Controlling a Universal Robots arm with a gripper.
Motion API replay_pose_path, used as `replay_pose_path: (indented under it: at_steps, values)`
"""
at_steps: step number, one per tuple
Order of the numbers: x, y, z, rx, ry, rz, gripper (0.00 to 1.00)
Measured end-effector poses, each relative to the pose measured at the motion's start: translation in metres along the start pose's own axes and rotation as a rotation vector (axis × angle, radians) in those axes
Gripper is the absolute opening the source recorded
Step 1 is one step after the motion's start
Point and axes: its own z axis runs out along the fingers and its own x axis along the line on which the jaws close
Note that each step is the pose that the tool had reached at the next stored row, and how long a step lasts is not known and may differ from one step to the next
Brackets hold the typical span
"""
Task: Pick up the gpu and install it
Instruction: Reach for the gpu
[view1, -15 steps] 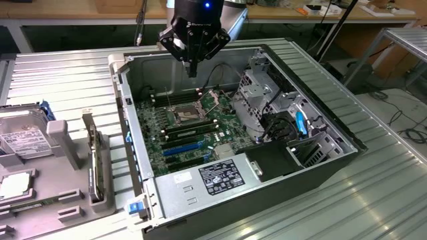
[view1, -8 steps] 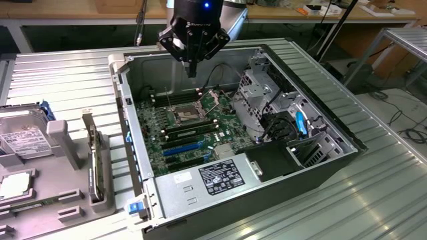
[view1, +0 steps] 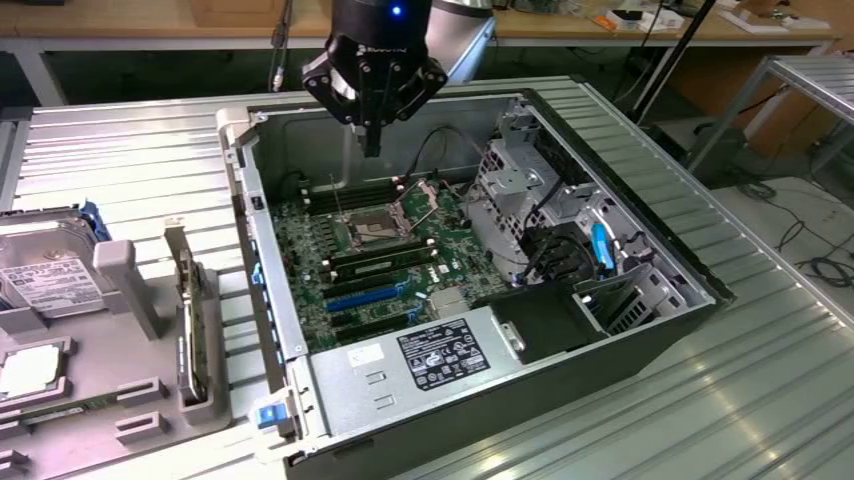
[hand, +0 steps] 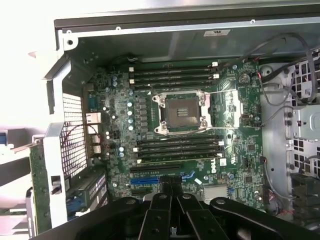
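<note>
The gpu (view1: 188, 310) stands on edge in a grey holder at the exterior view's left, outside the open computer case (view1: 267, 260). It is a thin greenish board, and it also shows beside the case wall as the gpu (hand: 38, 186). My gripper (view1: 371, 140) hangs over the far end of the case, above the motherboard (view1: 387, 250), well apart from the card. Its fingers are shut with nothing between them. In the wrist view my gripper (hand: 170, 183) points down near the blue expansion slot (hand: 150, 179).
A silver hard drive (view1: 47, 275) with a white label lies in the grey tray at the far left. Inside the case are the open CPU socket (hand: 181, 112), memory slots, a drive cage (view1: 527, 185), loose cables and the power supply (view1: 427, 358). The case sits on a ribbed metal table (view1: 120, 160).
</note>
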Motion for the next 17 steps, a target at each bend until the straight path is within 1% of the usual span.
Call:
replay_pose_path:
  at_steps: [4, 5, 15, 17]
  values:
    - [0.008, -0.0007, 0.0001, 0.0000, 0.0000, 0.000, 0.11]
    - [0.012, -0.0009, 0.0001, 0.0001, 0.0001, 0.000, 0.11]
    - [0.027, -0.0021, 0.0004, 0.0000, 0.0000, 0.000, 0.11]
    - [0.033, -0.0025, 0.0004, 0.0000, 0.0000, 0.000, 0.11]
